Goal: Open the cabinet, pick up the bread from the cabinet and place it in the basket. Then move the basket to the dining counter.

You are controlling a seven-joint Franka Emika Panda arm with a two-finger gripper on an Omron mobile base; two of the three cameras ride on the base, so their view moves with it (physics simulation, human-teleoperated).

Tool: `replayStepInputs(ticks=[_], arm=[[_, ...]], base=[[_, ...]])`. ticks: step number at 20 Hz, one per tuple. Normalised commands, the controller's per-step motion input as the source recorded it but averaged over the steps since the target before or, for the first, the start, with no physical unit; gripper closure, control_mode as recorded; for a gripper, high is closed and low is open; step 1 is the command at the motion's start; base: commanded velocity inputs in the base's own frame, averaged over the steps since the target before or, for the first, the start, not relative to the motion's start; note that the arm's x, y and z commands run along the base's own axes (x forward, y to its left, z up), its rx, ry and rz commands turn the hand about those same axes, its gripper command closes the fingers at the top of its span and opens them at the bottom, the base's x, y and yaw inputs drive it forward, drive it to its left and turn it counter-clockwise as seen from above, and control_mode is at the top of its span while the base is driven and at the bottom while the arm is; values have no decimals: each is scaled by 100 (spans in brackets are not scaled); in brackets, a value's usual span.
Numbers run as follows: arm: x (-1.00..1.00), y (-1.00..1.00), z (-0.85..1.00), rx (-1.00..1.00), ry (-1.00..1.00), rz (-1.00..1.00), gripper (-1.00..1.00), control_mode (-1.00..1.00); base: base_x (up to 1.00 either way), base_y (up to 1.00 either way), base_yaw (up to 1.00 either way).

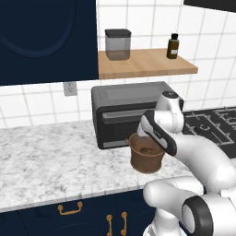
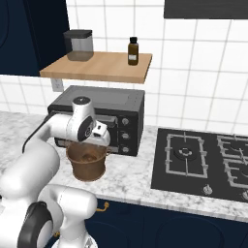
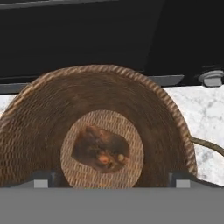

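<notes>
One marble worktop runs along a white tiled wall, navy drawers with brass handles under it. On it: a black toaster oven against the wall, and the basket just in front of the oven, standing upright on the marble. Wooden shelf above the oven carries a grey lidded canister and a brown bottle, well apart. Navy upper cabinet sits left of the shelf, door closed. Right base view adds a black gas hob set into the worktop right of the oven, plus a dark hood edge at the top. Gripper hangs directly over the basket mouth; in both base views the hand blocks part of the rim. Hand view looks straight down inside: the bread lies on the basket's round woven floor, near the middle, touching neither finger. Fingertips sit wide apart at the bottom corners of that view, nothing between them. Hand view also shows a thin loop handle sticking out to the side over marble, and an oven knob.
</notes>
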Motion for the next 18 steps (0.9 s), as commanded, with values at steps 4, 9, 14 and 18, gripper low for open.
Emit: replayStepInputs(ticks=[4,9,14,18], arm=[[-45,-49,20,1,0,-27,-100,-100],[-35,-51,-30,3,0,-21,-100,-100],[0,-1,-30,5,0,-1,-100,-100],[5,0,-13,1,0,-2,-100,-100]], base=[[0,0,0],[0,0,0],[0,0,0],[0,0,0]])
